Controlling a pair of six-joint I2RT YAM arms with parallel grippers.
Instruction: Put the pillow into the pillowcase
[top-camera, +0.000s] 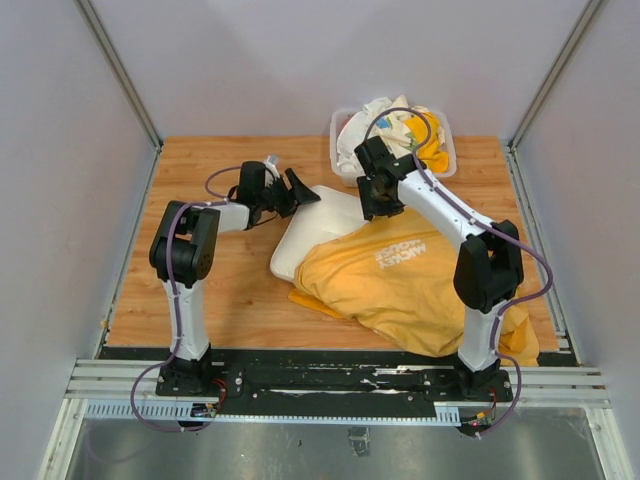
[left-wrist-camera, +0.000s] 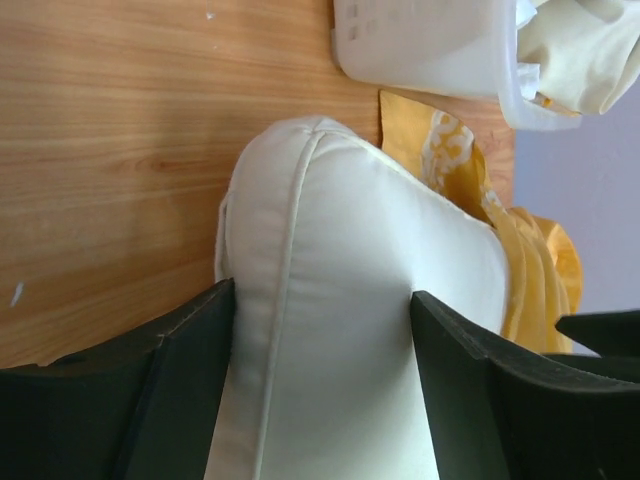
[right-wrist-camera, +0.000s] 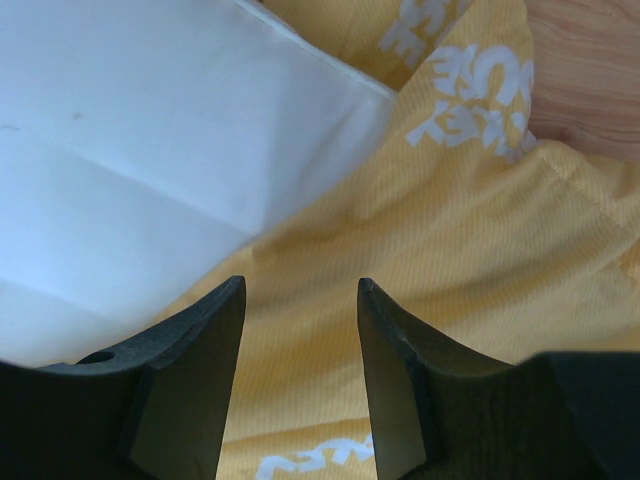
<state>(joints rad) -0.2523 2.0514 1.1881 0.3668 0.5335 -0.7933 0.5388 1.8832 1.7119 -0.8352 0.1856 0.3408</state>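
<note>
The cream-white pillow (top-camera: 318, 228) lies mid-table, its near right part under the orange-yellow pillowcase (top-camera: 410, 285), which spreads to the front right with white lettering showing. My left gripper (top-camera: 303, 188) is closing on the pillow's far left end. In the left wrist view the pillow (left-wrist-camera: 340, 300) fills the gap between both fingers of that gripper (left-wrist-camera: 322, 290) and is not pinched yet. My right gripper (top-camera: 372, 205) hovers over the pillowcase's far edge. In the right wrist view it (right-wrist-camera: 300, 285) is open and empty above the pillowcase (right-wrist-camera: 440, 260), with the pillow (right-wrist-camera: 150, 150) to the left.
A clear plastic bin (top-camera: 342, 128) with white and yellow cloths stands at the back right, just behind the right gripper. It also shows in the left wrist view (left-wrist-camera: 420, 45). Bare wooden table (top-camera: 200, 290) lies to the left and front left. Grey walls enclose the table.
</note>
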